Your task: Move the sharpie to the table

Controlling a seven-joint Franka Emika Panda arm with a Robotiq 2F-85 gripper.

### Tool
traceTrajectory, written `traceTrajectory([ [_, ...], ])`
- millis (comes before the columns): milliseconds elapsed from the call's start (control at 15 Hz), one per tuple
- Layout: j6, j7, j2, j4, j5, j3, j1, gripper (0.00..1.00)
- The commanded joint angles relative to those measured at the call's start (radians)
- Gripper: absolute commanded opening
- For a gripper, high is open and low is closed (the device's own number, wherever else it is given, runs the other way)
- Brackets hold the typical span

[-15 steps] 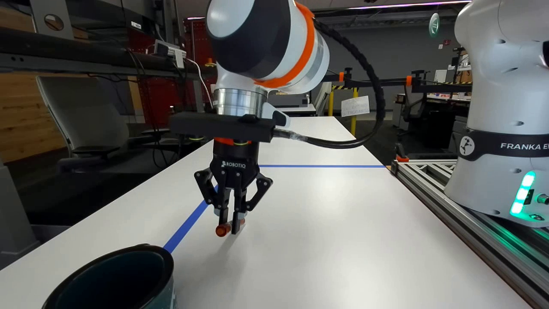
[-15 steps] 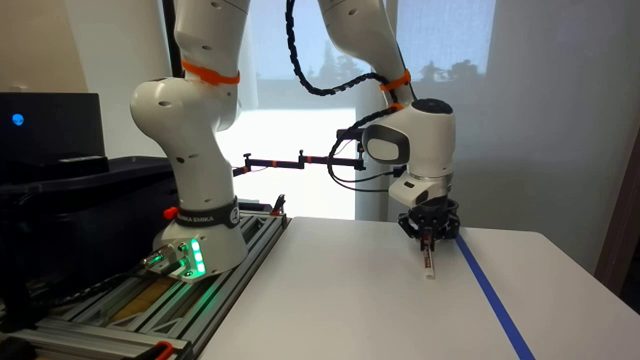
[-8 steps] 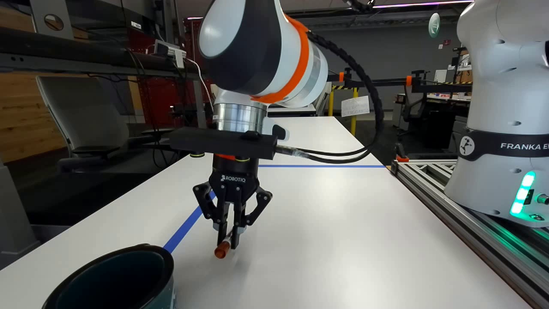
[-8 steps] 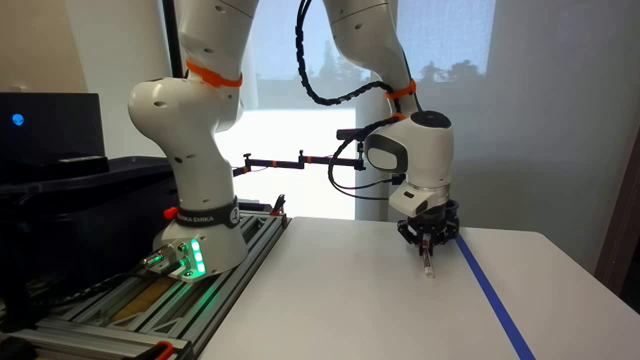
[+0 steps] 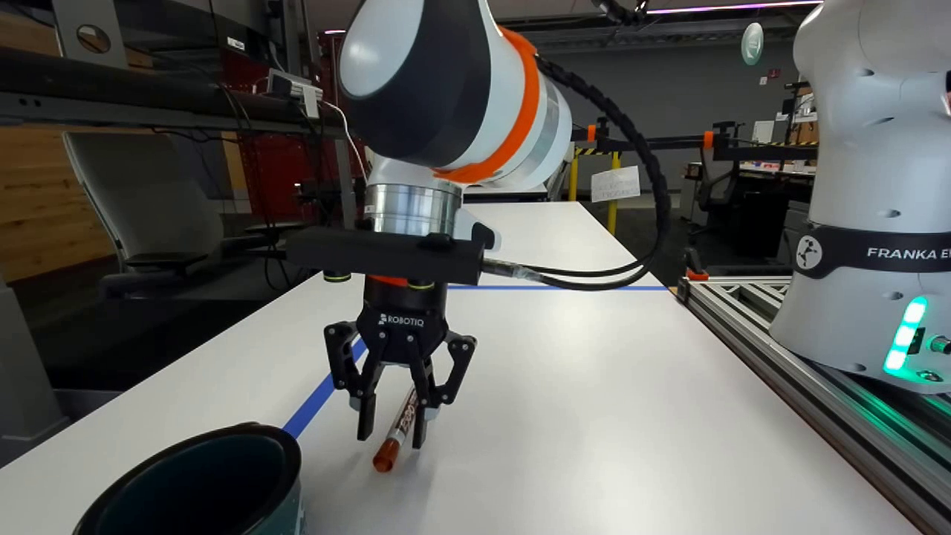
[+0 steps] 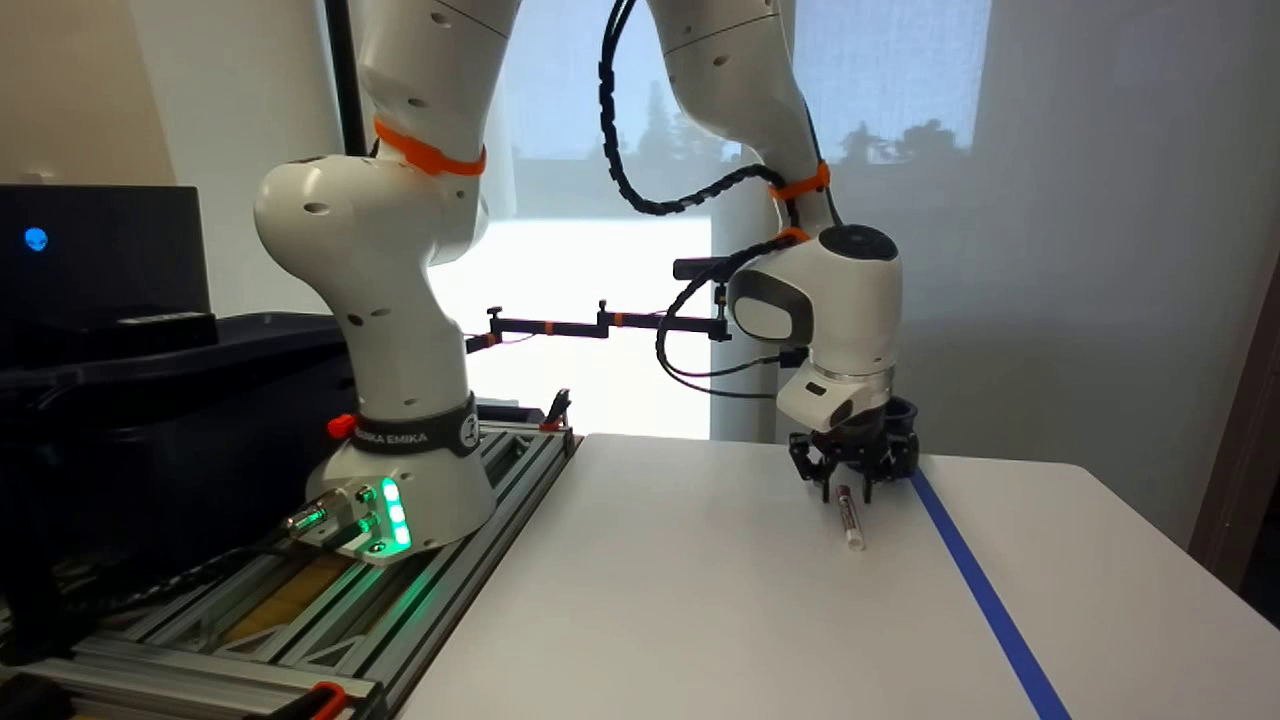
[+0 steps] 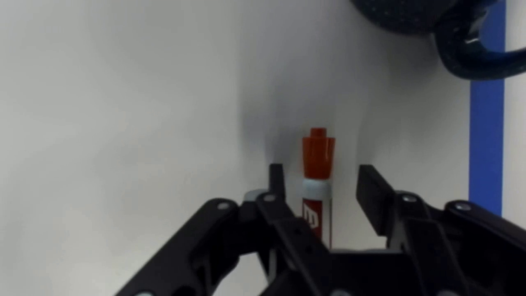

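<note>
Sharpie (image 5: 401, 422), slim pale-barrelled marker, lying on the long white flat table (image 5: 565, 386). Black two-fingered gripper (image 5: 392, 441) over it, fingers (image 7: 372, 197) spread, one each side, clear of it. Wrist view gives the curved handle (image 7: 460, 65) of the dark round cup (image 7: 398, 16); an exterior view, its inside (image 5: 200, 483) instead. Sharpie: dark-red label, white lettering, stepped red-orange end toward the cup. Cup dark teal within, bottom out of sight; contents unclear.

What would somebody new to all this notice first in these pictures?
Probably the big white robot arm, looming over the white table in both exterior views. Next comes its black gripper, open astride a red-tipped marker lying on the table. In the wrist view, a dark mug stands out at the upper right.
</note>
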Motion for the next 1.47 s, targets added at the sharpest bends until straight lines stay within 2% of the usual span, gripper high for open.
traceTrajectory([
  [0,-0.009,-0.019,-0.056,-0.017,0.022,0.037,-0.016,0.82],
  [133,-0.011,-0.002,-0.094,-0.028,0.008,0.035,-0.004,0.97],
  [200,-0.014,-0.003,-0.112,-0.029,0.009,0.04,-0.006,1.0],
  [267,-0.015,0.007,-0.135,-0.036,-0.002,0.032,0.001,1.0],
  [333,-0.028,-0.003,-0.16,-0.037,0.019,-0.035,0.07,1.0],
  [467,-0.037,0.028,-0.207,-0.054,-0.027,-0.091,0.112,1.0],
  [533,-0.049,0.048,-0.232,-0.07,-0.07,-0.13,0.139,1.0],
  [600,-0.062,0.092,-0.25,-0.081,-0.138,-0.136,0.129,1.0],
  [800,-0.185,0.14,-0.3,-0.087,-0.33,-0.225,0.163,1.0],
  [933,-0.274,0.139,-0.335,-0.071,-0.429,-0.239,0.152,1.0],
  [1133,-0.351,0.078,-0.389,-0.045,-0.467,-0.228,0.137,1.0],
  [1267,-0.352,0.055,-0.412,-0.045,-0.459,-0.221,0.135,1.0],
  [1333,-0.313,0.056,-0.422,-0.056,-0.451,-0.219,0.136,1.0],
  [1400,-0.323,0.067,-0.379,-0.034,-0.443,-0.22,0.133,1.0],
])
